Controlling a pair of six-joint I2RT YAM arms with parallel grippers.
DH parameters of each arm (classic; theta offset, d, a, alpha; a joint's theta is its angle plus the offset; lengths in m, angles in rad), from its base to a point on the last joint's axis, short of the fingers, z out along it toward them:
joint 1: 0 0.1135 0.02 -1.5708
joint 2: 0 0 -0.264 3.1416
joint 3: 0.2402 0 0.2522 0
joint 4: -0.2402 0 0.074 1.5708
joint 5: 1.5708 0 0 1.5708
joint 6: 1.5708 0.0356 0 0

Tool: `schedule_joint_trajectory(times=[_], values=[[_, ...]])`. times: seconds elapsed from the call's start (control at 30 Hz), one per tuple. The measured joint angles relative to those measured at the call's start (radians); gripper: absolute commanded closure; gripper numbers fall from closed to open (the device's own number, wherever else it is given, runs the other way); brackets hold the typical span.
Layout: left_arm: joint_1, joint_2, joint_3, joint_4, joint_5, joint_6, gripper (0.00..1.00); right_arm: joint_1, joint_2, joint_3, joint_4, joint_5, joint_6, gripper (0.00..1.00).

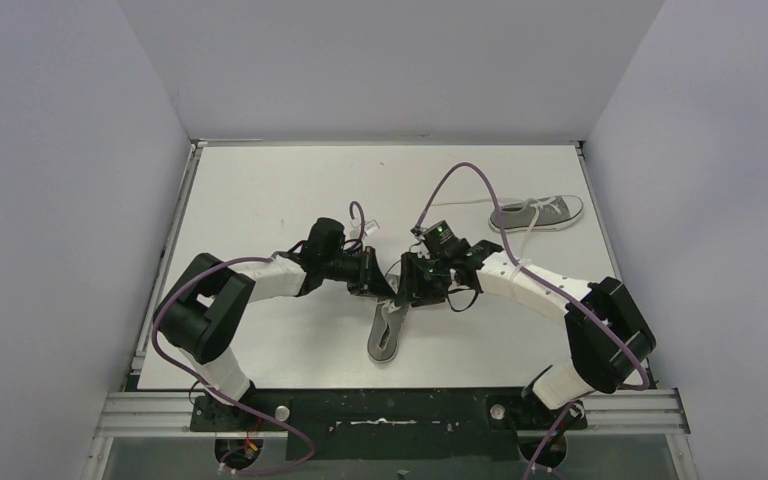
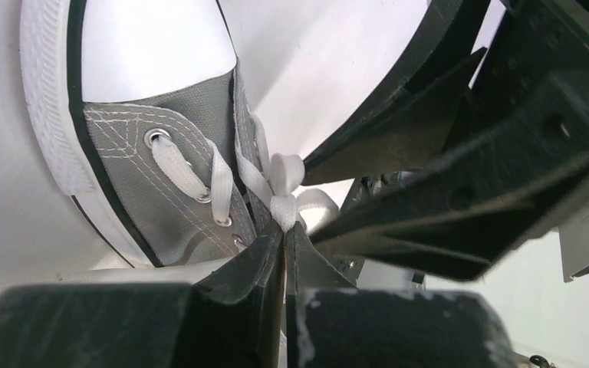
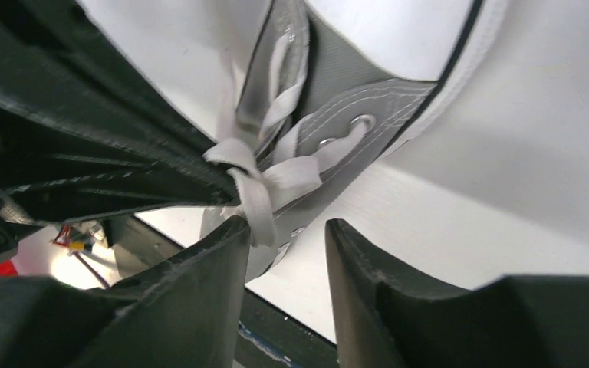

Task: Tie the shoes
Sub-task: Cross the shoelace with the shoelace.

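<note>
A grey canvas shoe (image 1: 388,335) with a white sole edge lies at the near middle of the table, toe toward the back. Both grippers meet just above its laces. My left gripper (image 2: 285,228) is shut on a white lace (image 2: 284,180) where the strands cross over the tongue. My right gripper (image 3: 287,230) is open, and a lace strand (image 3: 257,192) lies against the inner side of its left finger without being pinched. In the overhead view the arms hide the crossing. The other shoe (image 1: 537,212) lies on its side at the back right, laces trailing.
White walls close in the table (image 1: 260,190) at the left, back and right. A metal rail (image 1: 390,410) runs along the near edge by the arm bases. Purple cables (image 1: 460,175) loop above both arms.
</note>
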Motion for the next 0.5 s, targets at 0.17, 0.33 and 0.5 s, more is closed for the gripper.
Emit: schedule_joint_trajectory(times=[0.17, 0.33, 0.5], values=[[0.0, 0.0, 0.0, 0.0, 0.001, 0.0, 1.0, -0.018, 0.013, 0.0, -0.01, 0.043, -0.028, 0.75], [0.0, 0.0, 0.0, 0.0, 0.001, 0.001, 1.0, -0.023, 0.013, -0.003, -0.01, 0.063, -0.058, 0.73], [0.0, 0.006, 0.0, 0.0, 0.002, 0.001, 1.0, -0.023, 0.037, -0.005, -0.013, 0.065, -0.106, 0.69]])
